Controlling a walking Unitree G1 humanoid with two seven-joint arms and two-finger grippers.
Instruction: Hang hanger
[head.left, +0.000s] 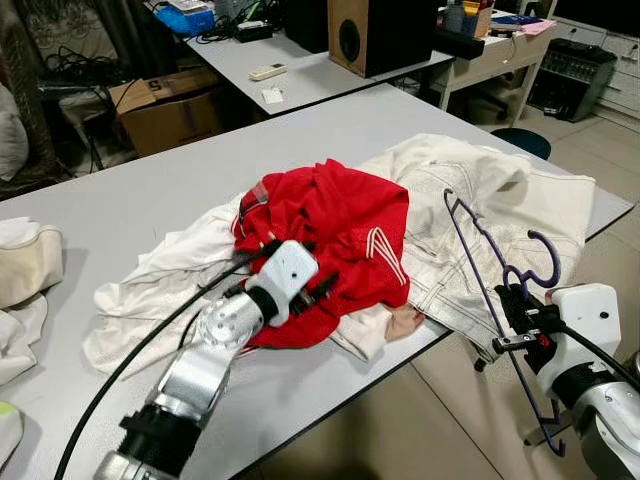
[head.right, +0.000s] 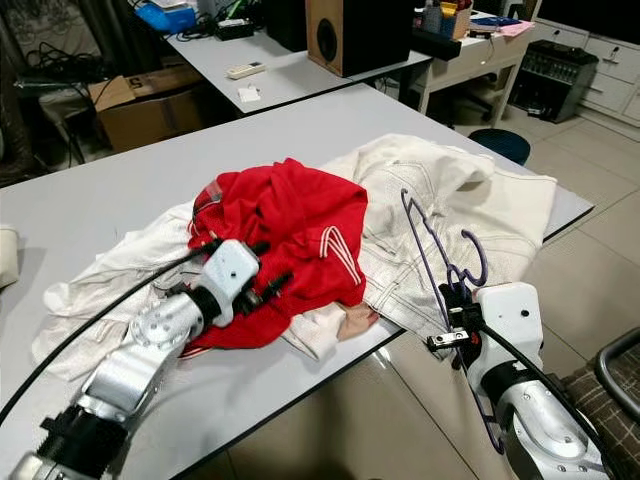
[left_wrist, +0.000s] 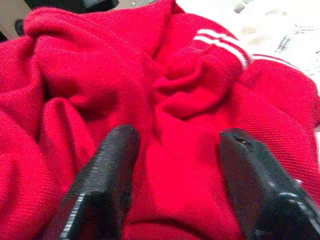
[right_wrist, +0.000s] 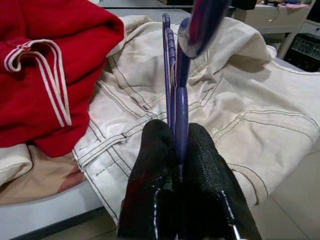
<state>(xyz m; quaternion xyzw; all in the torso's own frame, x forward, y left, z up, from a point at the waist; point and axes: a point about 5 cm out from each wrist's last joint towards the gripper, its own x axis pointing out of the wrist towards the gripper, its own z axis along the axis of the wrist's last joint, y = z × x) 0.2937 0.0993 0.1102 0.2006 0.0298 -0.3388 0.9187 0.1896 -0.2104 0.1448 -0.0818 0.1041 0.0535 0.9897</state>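
A purple hanger (head.left: 492, 262) is held upright just past the table's near right edge, its hook curling above the cream trousers (head.left: 480, 215). My right gripper (head.left: 516, 304) is shut on the hanger (right_wrist: 176, 107) near its hook. A crumpled red garment (head.left: 325, 240) with white stripes lies on a heap of pale clothes in the middle of the grey table (head.left: 150, 200). My left gripper (head.left: 318, 282) is open, its fingers (left_wrist: 107, 175) just over the red garment (left_wrist: 190, 90).
More pale cloth (head.left: 25, 270) lies at the table's left end. A second table (head.left: 300, 70) behind carries a speaker (head.left: 370, 35) and a remote. A cardboard box (head.left: 165, 105) stands on the floor beyond. Tiled floor lies to the right.
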